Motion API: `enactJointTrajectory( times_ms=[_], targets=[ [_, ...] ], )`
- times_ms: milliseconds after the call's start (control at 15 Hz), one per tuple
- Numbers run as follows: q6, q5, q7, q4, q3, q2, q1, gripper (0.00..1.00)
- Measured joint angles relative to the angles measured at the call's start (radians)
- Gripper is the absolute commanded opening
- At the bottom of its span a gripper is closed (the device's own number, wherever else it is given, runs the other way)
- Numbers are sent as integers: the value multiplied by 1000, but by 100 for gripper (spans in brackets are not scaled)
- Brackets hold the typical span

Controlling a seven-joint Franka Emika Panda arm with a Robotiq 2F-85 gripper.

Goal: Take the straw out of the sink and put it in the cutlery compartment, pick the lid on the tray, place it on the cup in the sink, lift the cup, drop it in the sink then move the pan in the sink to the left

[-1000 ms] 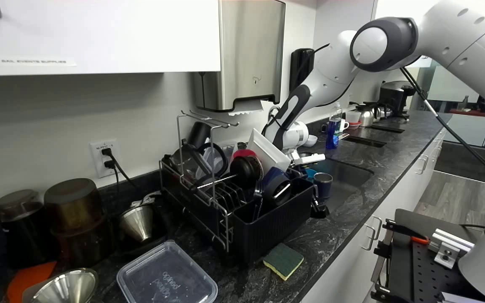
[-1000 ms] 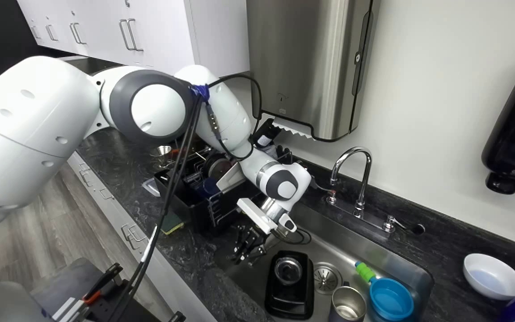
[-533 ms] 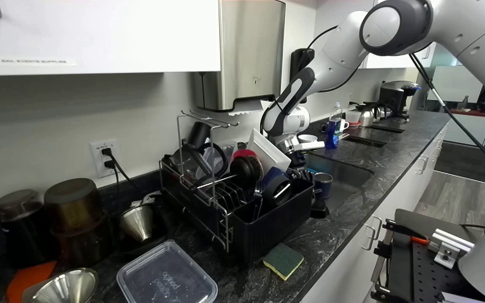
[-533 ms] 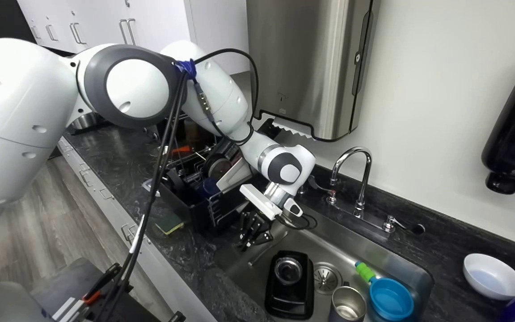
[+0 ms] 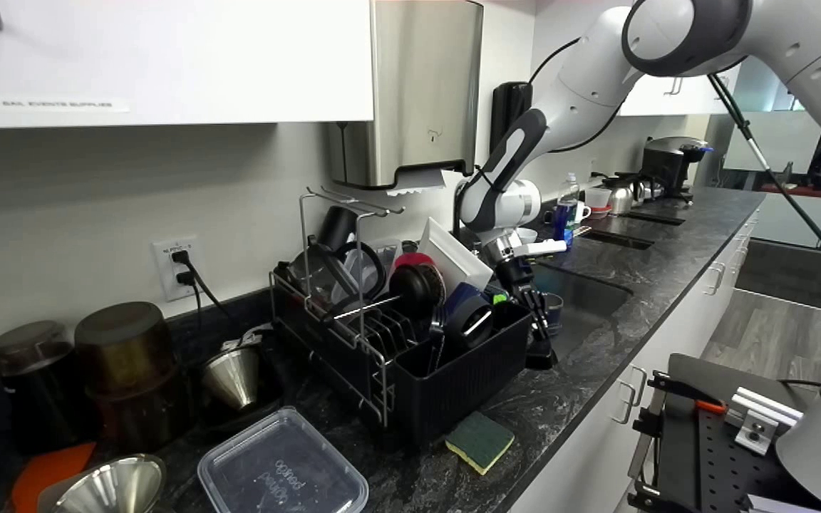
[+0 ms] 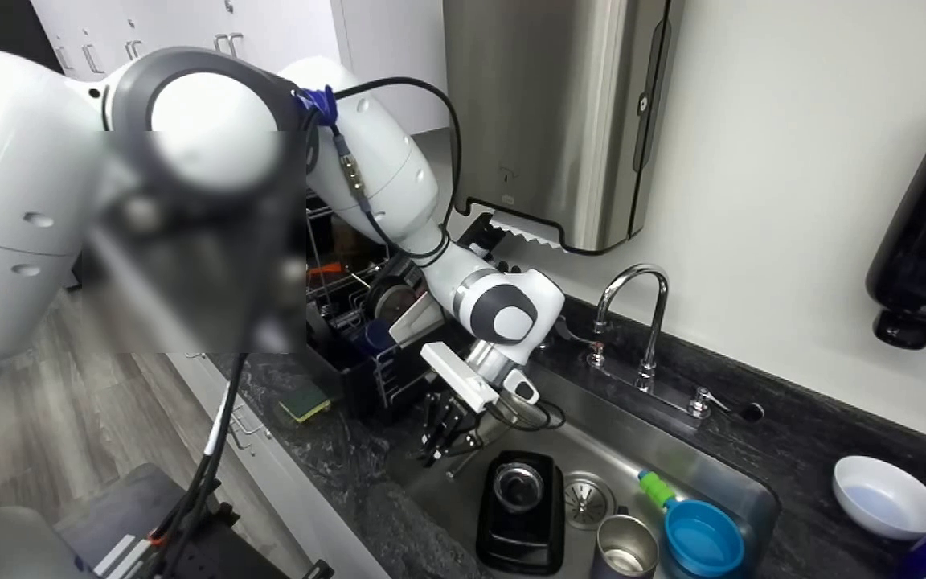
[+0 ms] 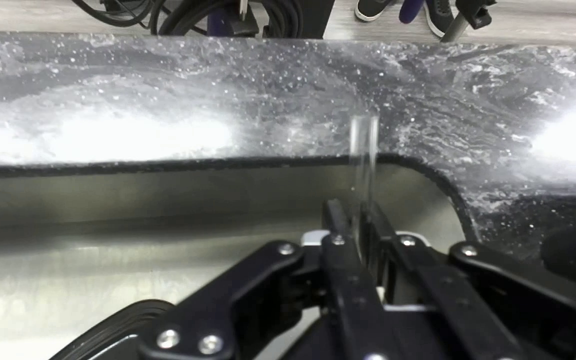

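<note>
My gripper has its fingers nearly together on a clear straw, which sticks out forward and looks blurred. In both exterior views the gripper hangs over the sink corner beside the dish rack. The sink holds a black tray with a clear round lid on it. A metal cup stands upright beside it. A blue pan with a green handle lies at the far end. The cutlery compartment is the black front bin of the rack.
The loaded dish rack, with a white dish sticking up, stands against the sink's edge. A faucet rises behind the sink. A sponge lies in front of the rack. A white bowl sits beyond the sink.
My gripper has risen from low in the sink, then come slightly back down. It now sits a little higher and farther from the rack. The tray, lid, cup and pan have not moved.
</note>
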Motion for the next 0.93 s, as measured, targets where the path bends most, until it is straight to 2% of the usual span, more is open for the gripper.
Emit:
enactJointTrajectory(
  times_ms=[533,933],
  targets=[
    [90,12,-34,-206,-26,-152,-26,3],
    [19,130,-101,-282,-27,-267,-81,3]
  ],
)
